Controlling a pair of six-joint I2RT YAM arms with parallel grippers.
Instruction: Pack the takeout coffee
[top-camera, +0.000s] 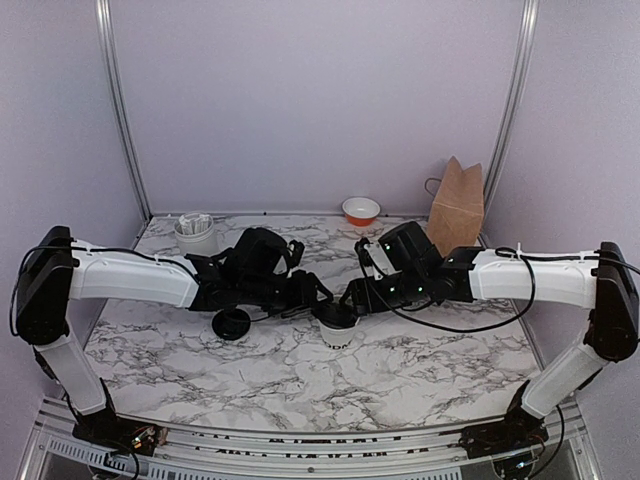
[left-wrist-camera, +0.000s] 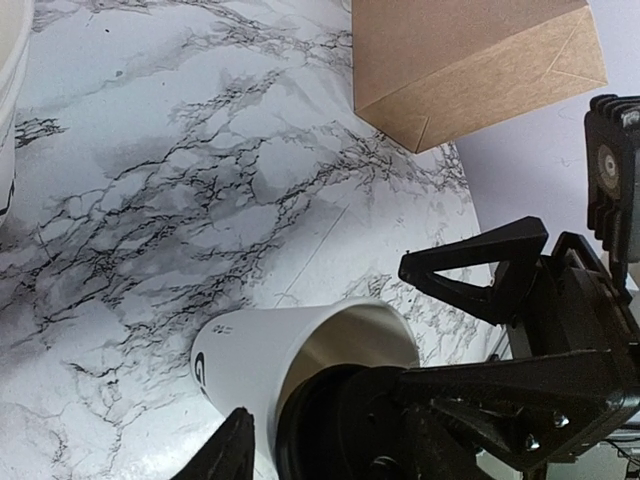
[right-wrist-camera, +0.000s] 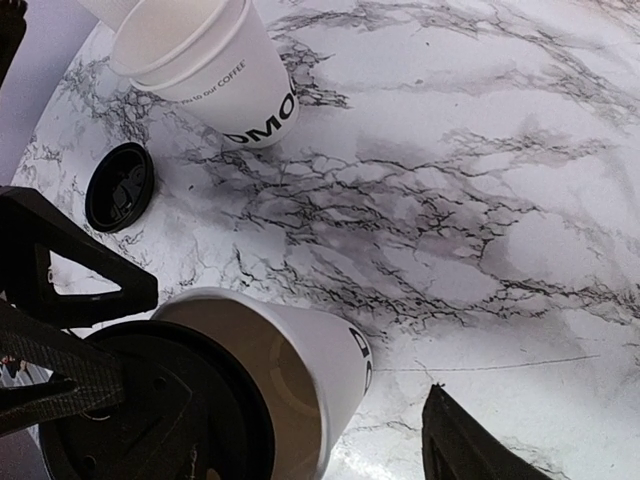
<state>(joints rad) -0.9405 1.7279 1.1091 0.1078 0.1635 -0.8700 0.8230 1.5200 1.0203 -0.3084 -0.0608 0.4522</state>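
**Top view.** The coffee cup (top-camera: 338, 335), a small white paper cup, is standing upright near the middle of the desk (top-camera: 420, 370). The black lid (top-camera: 335, 315) is sitting at its mouth. The left tool (top-camera: 318, 300) and the right tool (top-camera: 351, 298) are meeting over it from either side. A spare lid (top-camera: 232, 323) is lying flat to the left of the cup. A packet cup (top-camera: 197, 238), a bowl (top-camera: 361, 210) and a brown bag (top-camera: 457, 205) are standing along the far edge, well apart from the cup.

**Left wrist view.** The cup is showing dark lettering low on its side. The lid is leaning across the mouth, leaving part of the inner wall exposed. One left finger (left-wrist-camera: 235, 455) is lying just beside the cup wall. The left tool is not pinching the lid. The right tool's fingers (left-wrist-camera: 480, 270) are standing spread, the upper one clear of the rim.

**Right wrist view.** The lid is covering the left part of the mouth. The right finger (right-wrist-camera: 465, 440) is hanging apart from the cup wall. The left tool's fingers (right-wrist-camera: 80, 285) are crowding the lid and hiding its edge. The spare lid and a stack of paper cups, with two nested rims, are lying beyond.
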